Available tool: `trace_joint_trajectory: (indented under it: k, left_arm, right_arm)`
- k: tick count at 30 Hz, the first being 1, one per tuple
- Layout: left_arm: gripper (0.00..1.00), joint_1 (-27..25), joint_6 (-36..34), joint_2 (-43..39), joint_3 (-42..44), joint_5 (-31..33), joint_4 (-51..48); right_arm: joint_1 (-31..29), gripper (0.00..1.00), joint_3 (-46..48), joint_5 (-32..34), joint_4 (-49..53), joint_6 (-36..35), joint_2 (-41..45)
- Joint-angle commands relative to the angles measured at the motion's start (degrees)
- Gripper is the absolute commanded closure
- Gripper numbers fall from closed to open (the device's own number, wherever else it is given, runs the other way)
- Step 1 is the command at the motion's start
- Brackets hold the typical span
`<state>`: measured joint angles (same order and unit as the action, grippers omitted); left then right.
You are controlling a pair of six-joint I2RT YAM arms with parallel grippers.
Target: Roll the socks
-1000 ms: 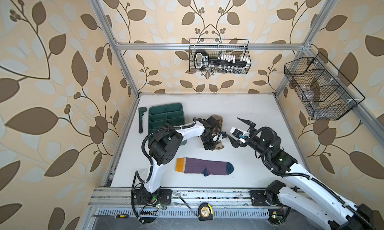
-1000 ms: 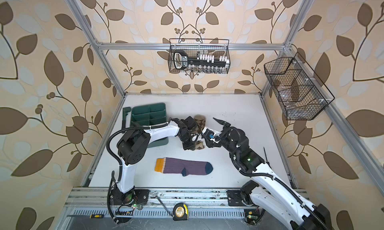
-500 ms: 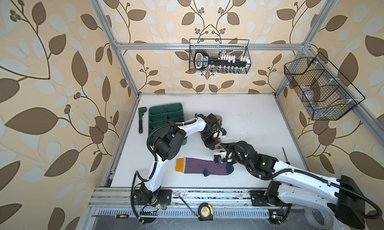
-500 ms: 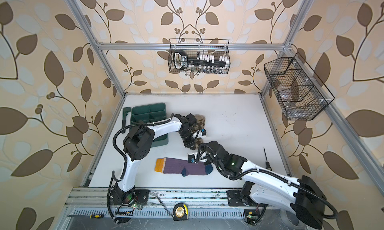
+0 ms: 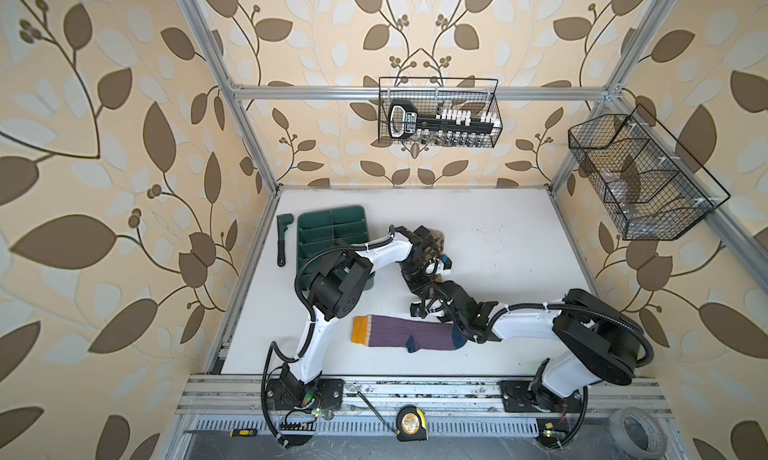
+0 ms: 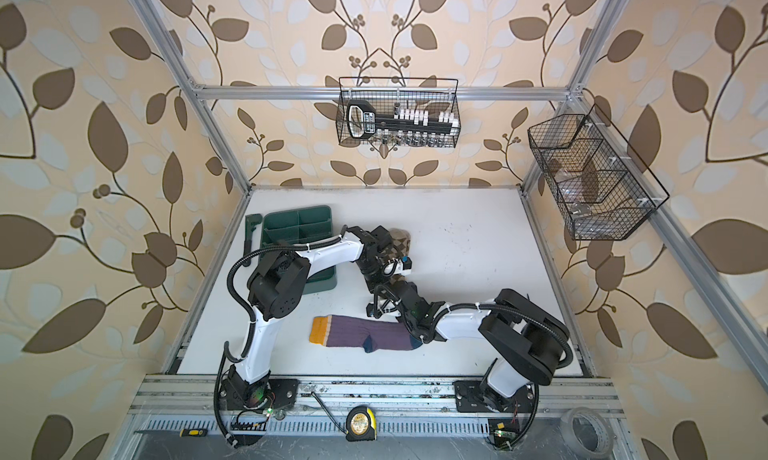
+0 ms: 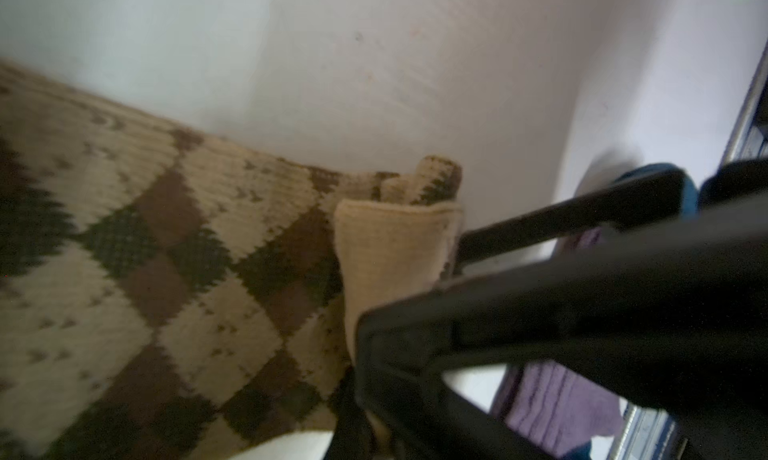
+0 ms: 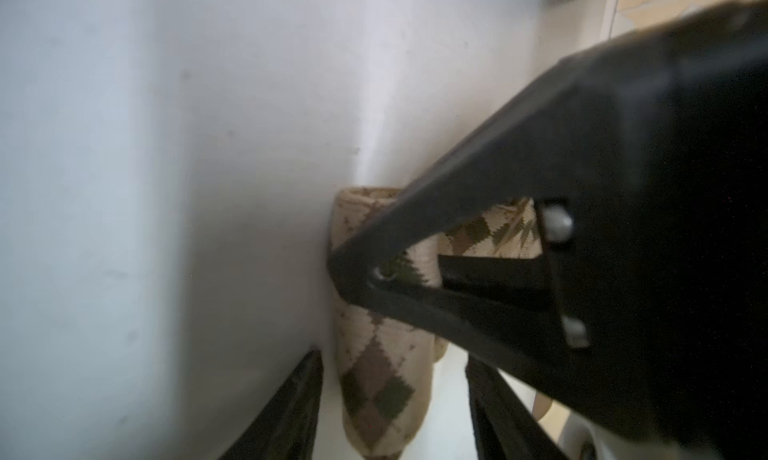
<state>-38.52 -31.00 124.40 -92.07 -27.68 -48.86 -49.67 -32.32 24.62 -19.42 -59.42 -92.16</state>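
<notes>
**Spotter:** Take me across from the left. What have you got?

**Operator:** Far left is the green tray (image 5: 331,211), out of my way. Next is my left gripper (image 8: 357,273), pinched together on a fold of the argyle sock (image 7: 166,270), right where the roll has been started. The rest of that sock lies flat on the table (image 5: 498,250), around the middle.

**Spotter:** And the purple sock (image 5: 399,337)?

**Operator:** It's flat and unrolled near the front edge, and neither pincer is on it. My right forearm crosses its toe end in both top views. I cannot tell whether it touches.

**Spotter:** Right side?

**Operator:** My right gripper (image 8: 392,356) comes in low at the roll's end. Its jaws stand apart, one on each side of the roll, and they are not closed on it.

**Spotter:** What worries you?

**Operator:** Mostly the crowding. The two pincers are almost nose to nose, so if I close the right one carelessly I may catch the left tip instead of the knit. If I let go with the left before the right has a hold, I expect the springy knit to uncurl and I'd lose the roll. If the forearm is in fact resting on that toe, any sweep could drag the purple sock askew.
</notes>
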Motion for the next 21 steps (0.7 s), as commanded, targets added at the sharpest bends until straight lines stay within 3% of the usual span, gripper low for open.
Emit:
trace_joint_trajectory:
  k: [1,4,7,8,9,14,21]
  left_arm:
    - [1.0,0.2,0.2,2.3,0.8,3.2,-0.8]
    - [1.0,0.2,0.3,2.0,0.8,3.2,-0.9]
    - [1.0,0.1,0.2,1.4,0.8,2.9,-0.9]
    - [0.97,0.1,0.5,-0.5,1.3,3.0,0.0]
    - [0.91,0.1,0.8,-1.6,1.9,3.3,0.8]
    - [0.6,0.2,2.2,-8.2,6.2,8.0,6.3]
    - [0.45,0.5,3.4,-21.7,14.6,21.7,19.3]
  right_arm:
    - [0.4,0.48,-1.0,-0.1,-3.0,0.6,-3.2]
    - [0.5,0.55,-1.0,-0.3,-2.5,1.1,-4.2]
    - [0.5,0.78,-1.2,-0.5,-0.4,1.2,-4.7]
    - [0.4,0.97,-1.3,-0.5,1.2,1.5,-4.5]
    - [0.4,1.0,-1.2,-0.7,1.9,1.6,-4.4]
    - [0.5,1.0,-2.9,-2.0,9.0,2.3,-3.3]
    - [2.8,1.0,-9.4,-9.7,27.6,6.6,-0.4]
